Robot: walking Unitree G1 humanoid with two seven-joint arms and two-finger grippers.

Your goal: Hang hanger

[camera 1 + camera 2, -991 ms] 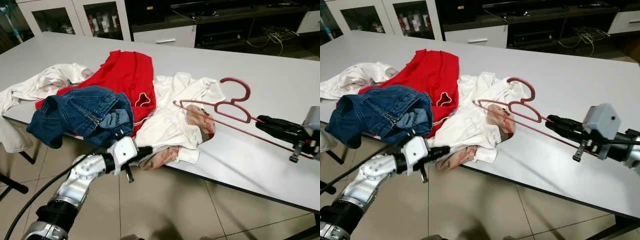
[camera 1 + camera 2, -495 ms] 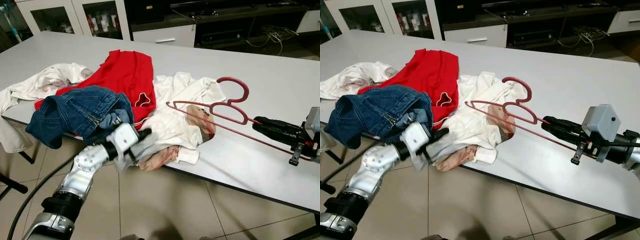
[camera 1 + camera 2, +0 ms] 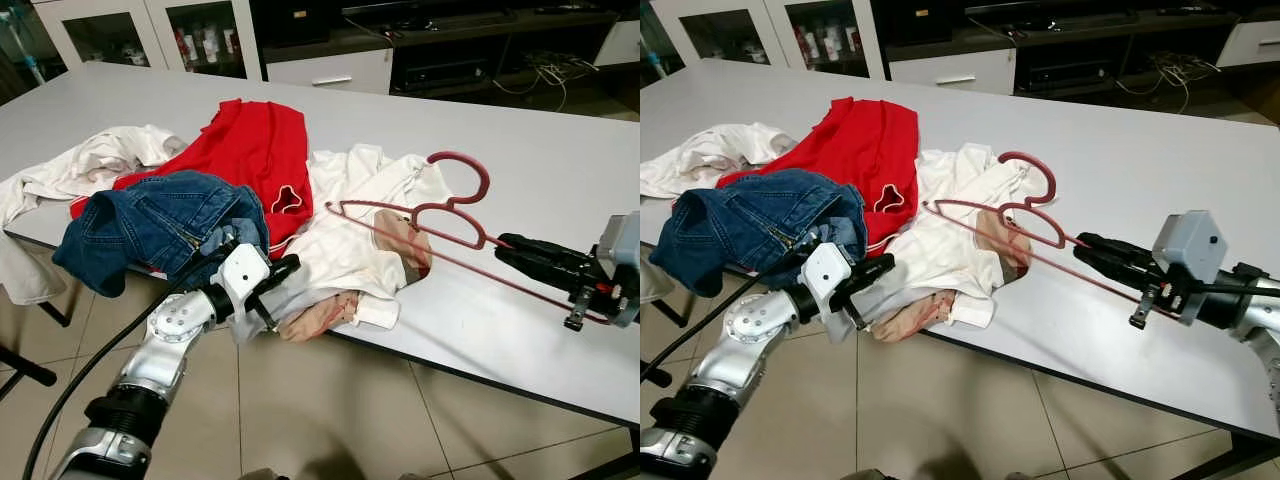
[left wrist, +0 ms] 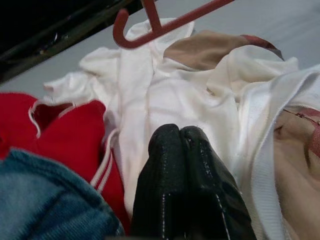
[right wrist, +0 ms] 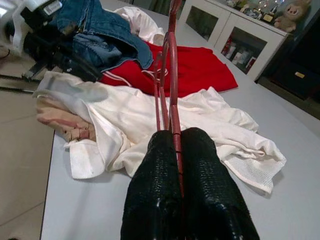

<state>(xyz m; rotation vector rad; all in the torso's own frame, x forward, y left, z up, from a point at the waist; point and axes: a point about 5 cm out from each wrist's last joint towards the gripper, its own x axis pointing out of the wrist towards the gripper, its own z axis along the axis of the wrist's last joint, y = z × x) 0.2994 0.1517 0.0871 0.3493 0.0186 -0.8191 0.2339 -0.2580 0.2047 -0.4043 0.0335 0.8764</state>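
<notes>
A dark pink hanger (image 3: 425, 212) hovers just above the table, its hook (image 3: 462, 163) pointing away from me. My right gripper (image 3: 506, 243) is shut on the hanger's upper arm, and the arm runs out between its fingers (image 5: 197, 165). The hanger's left end reaches over a crumpled white shirt (image 3: 345, 235) lying on the table. My left gripper (image 3: 287, 267) is shut at the table's front edge, its tips against the shirt's hem; I see nothing between its fingers (image 4: 162, 165). The hanger's hook (image 4: 134, 36) lies beyond the shirt.
A red garment (image 3: 250, 145), blue jeans (image 3: 160, 225) and another white garment (image 3: 90, 165) lie heaped on the left of the grey table (image 3: 540, 120). Glass-door cabinets (image 3: 200, 40) stand behind. Tiled floor (image 3: 330, 420) lies below the front edge.
My right gripper has carried the hanger leftward, further over the white shirt. My left gripper has moved only a little by the shirt's hem.
</notes>
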